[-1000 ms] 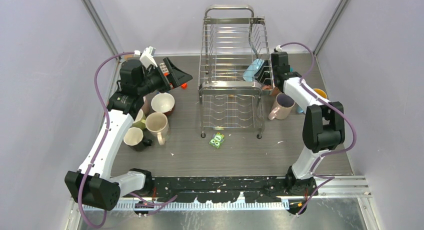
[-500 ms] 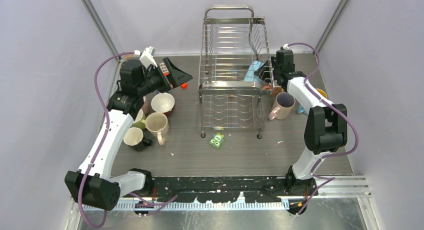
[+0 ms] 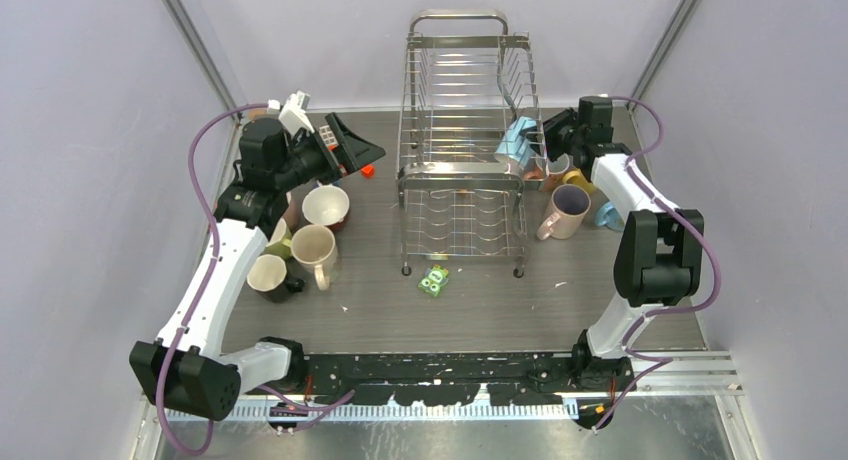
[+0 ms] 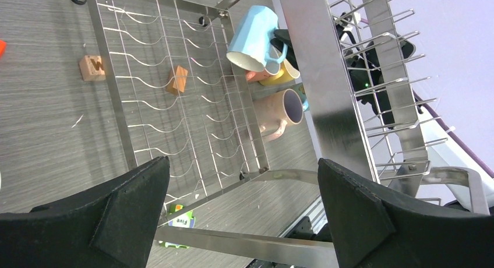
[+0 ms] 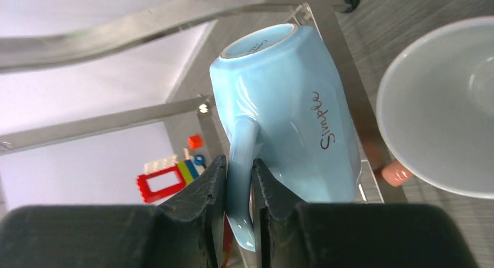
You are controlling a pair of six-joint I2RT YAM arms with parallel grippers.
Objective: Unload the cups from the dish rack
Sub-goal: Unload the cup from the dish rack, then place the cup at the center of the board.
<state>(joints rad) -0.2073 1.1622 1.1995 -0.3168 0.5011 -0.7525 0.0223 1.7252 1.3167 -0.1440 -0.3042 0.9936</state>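
The right tool (image 5: 237, 204) is nearly closed, its two fingers pinching the handle of the light blue mug (image 5: 291, 105), which hangs tilted with its base turned up. From above, this mug (image 3: 516, 140) sits at the right side of the dish rack (image 3: 462, 170), level with the edge of its upper tier; whether it touches the wires cannot be told. The left tool (image 3: 350, 148) hovers at the far left of the worktop (image 3: 480, 310), just left of the rack, its fingers spread wide and holding nothing. Its wrist view looks through the wires, with a wooden block (image 4: 92, 67) and an orange block (image 4: 179, 80) lying under the lower tier. On the worktop right of the rack stand a pink mug (image 3: 566, 210) and a yellow mug (image 3: 575, 180) close together. Left of the rack stands a cluster: a dark red mug (image 3: 325, 206), a cream mug (image 3: 313, 248) and a black mug (image 3: 268, 276). A small green packet (image 3: 433, 280) lies just in front of the rack's near edge.
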